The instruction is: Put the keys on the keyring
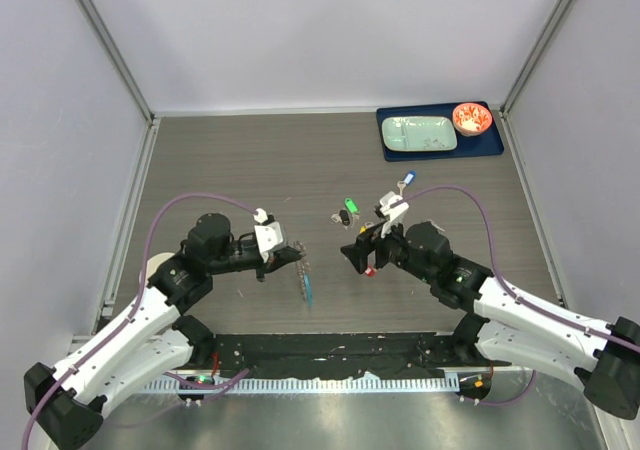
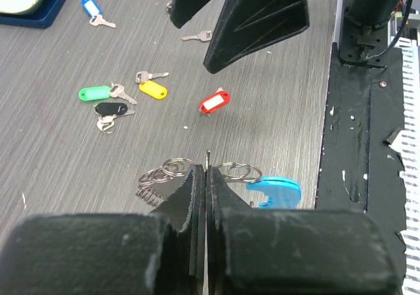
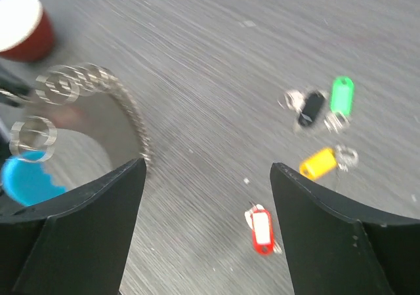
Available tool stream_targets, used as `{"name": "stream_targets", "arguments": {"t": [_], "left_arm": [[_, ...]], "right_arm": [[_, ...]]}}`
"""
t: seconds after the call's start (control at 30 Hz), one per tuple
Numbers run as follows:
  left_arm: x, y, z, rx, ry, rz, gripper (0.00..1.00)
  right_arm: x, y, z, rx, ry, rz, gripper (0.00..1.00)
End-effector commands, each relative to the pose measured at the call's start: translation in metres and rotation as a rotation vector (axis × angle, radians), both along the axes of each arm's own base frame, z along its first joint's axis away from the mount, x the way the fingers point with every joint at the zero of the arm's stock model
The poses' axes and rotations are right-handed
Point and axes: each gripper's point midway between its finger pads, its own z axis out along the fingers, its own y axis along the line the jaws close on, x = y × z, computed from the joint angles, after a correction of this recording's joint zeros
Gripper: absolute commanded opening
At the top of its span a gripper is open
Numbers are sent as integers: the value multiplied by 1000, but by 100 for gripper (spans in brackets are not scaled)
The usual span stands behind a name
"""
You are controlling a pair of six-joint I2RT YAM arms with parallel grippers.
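While left gripper (image 2: 205,172) pinches keyring (image 2: 275,191), right gripper (image 3: 208,167) gapes above red key (image 3: 261,229): flat key may skid from closing jaws.

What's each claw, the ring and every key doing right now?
left gripper: shut on the keyring.
right gripper: open, empty.
keyring: pinched by the left gripper.
red key: loose on the table, under the right gripper.
green key: loose on the table.
black key: loose on the table.
yellow key: loose on the table.
blue key: loose on the table.
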Motion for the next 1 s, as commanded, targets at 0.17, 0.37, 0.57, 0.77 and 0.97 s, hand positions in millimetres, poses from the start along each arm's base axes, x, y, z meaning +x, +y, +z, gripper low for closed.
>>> {"name": "stream_targets", "arguments": {"t": [0.17,0.37,0.57,0.77,0.97], "left_arm": [[5,3,22,-27,-86,21,0],[4,5,23,-24,-94,28,0],[4,6,23,-20,-99,29,0],[4,8,25,-20,-114,35,0],[3,10,29,-27,-136,39,0]], "right_arm": [[15,-34,-70,-245,223,-244,77],[28,-36,-85,-356,218,-182,70],[39,-30,-89,-347,231,-46,52],[39,-23,-94,-323,268,40,41],[36,-22,-109,-353,351,41,36]]}}
